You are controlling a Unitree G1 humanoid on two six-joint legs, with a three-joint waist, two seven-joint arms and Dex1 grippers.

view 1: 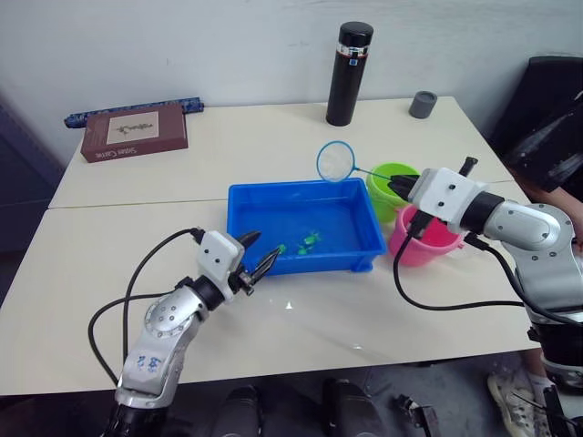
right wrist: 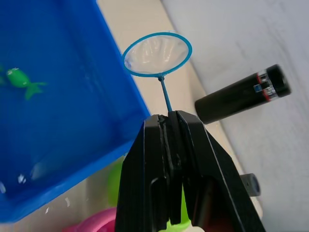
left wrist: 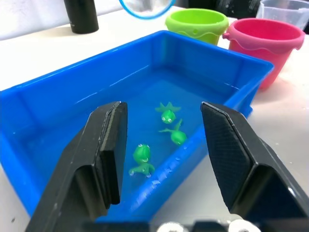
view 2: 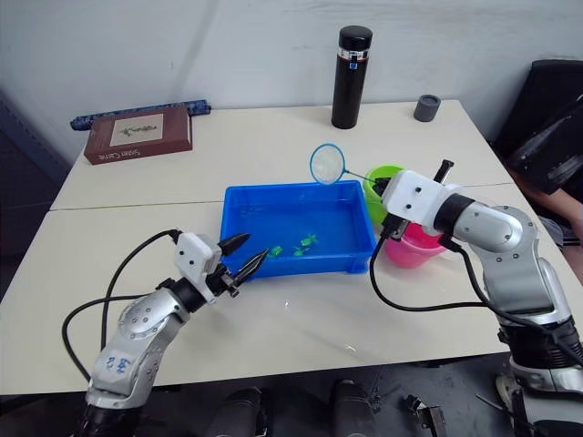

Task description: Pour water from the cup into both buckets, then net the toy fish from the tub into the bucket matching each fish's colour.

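Three green fish (left wrist: pixel 168 114) lie in shallow water in the blue tub (view 1: pixel 246 202), gathered toward its near wall, in the half nearer the robot's left. Far off on the robot's left, at the back of the pale tabletop (view 1: pixel 127 255), rests a reddish-brown book (view 1: pixel 134 132) with a dark blue strip (view 1: pixel 137 110) just behind it. The left gripper (view 1: pixel 253 261) hovers just outside the tub's near left corner, fingers (left wrist: pixel 105 145) about half open and holding nothing (through the left wrist view the fish sit framed between them). The tub sits near the middle of the tabletop. Above its far right corner hangs the round hoop of a small blue net (view 1: pixel 335 161), held up clear of the water, its thin handle running toward the robot's right. A tall black flask (view 1: pixel 349 73) stands upright at the back of the tabletop, behind the tub, and a small grey cup (view 1: pixel 423 104) stands further right at the same depth. The green bucket (view 1: pixel 390 173) stands just beside the tub's right wall, toward the back, and the pink bucket (view 1: pixel 433 244) stands in front of it, also close to that wall. The right gripper (view 1: pixel 398 188) is over the green bucket, fingers (right wrist: pixel 159 150) pressed together on the net's handle. A clear measuring cup (left wrist: pixel 285 9) peeks from behind the pink bucket in the left wrist view. At the far right edge a person's dark sleeve (view 1: pixel 551 137) shows.
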